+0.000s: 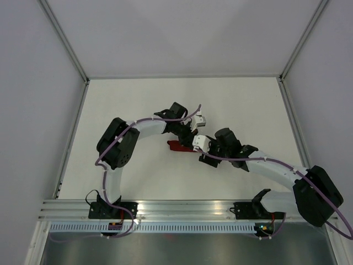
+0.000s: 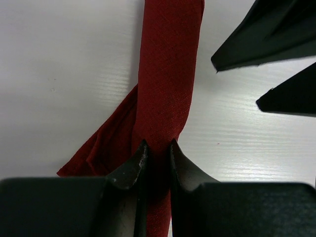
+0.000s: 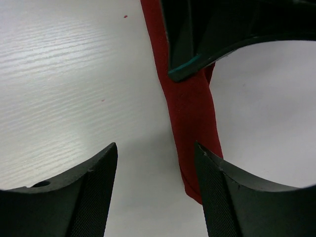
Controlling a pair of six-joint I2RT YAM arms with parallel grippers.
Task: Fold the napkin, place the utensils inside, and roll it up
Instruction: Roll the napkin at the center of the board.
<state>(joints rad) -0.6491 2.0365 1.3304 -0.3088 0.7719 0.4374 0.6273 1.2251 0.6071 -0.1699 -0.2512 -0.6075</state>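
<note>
- The left arm (image 1: pixel 118 144) rose from its base, bent at the elbow well left of the napkin (image 2: pixel 166 74), and reached rightward to it.
- The left gripper (image 2: pixel 157 149) was clamped on the napkin, its two dark tapered fingertips (image 2: pixel 136 165) pinching the roll with red cloth squeezed between them.
- The right arm (image 1: pixel 276 168) folded at an elbow far to the right of the napkin and stretched leftward, its wrist low and just beside the roll.
- The right gripper (image 3: pixel 155 160) was spread wide and held nothing. One ribbed black finger (image 3: pixel 96 190) hung over bare table left of the napkin, and the other stood at the roll's near end; I could not tell whether it touched.
- The napkin lay on the white table (image 1: pixel 138 99), under the left gripper and reaching out to its left.
- It was a dark red, finely woven cloth wound into a narrow tube, with a loose triangular flap spreading flat from one side near the left gripper.
- The table showed a faint, glossy grain.
</note>
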